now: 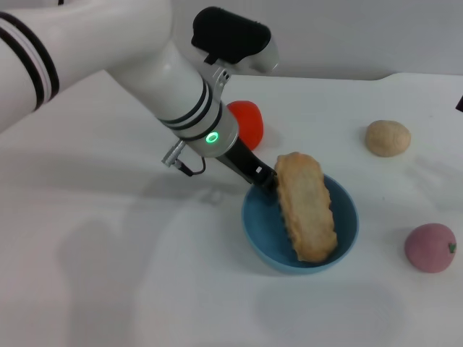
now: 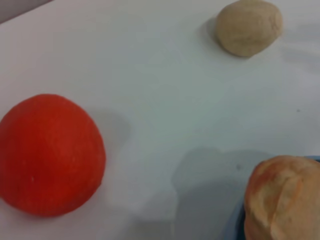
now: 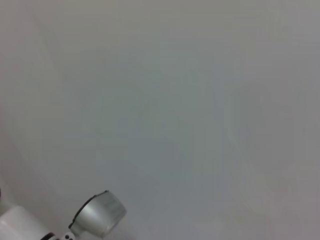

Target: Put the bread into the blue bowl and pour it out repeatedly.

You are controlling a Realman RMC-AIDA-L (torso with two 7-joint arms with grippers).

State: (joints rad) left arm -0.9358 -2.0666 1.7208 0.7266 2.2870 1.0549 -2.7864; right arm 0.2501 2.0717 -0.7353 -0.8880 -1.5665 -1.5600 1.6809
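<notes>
On your white worktop (image 1: pixel 108 275), the left hand (image 1: pixel 269 182) reaches in from ten o'clock to the blue bowl's (image 1: pixel 264 224) far rim, touching the bread's (image 1: pixel 307 206) upper end; whether it is clamped you cannot tell. The bread lies tilted in the bowl, leaning on the rim. A round red thing (image 1: pixel 246 123) sits behind the arm, a potato at one o'clock, a round pink thing (image 1: pixel 430 247) at three o'clock.
</notes>
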